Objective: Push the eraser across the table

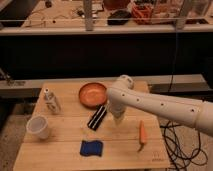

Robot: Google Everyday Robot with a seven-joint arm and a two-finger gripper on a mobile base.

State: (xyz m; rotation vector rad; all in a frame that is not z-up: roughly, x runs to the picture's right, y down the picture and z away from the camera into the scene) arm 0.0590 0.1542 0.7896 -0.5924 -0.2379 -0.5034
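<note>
Pale wooden planks make up the table (pixel 60 152) beneath your white arm. Your gripper (pixel 119 119) hangs over it, and you cannot tell whether it is spread or pressed together. The eraser (pixel 97 118), a slanted black block, lies just beside the gripper on the side facing the white cup (pixel 39 127). There is no contact. That placement is still too high for a shove. An orange bowl (pixel 93 94) sits just beyond the gripper, close behind the eraser.
</note>
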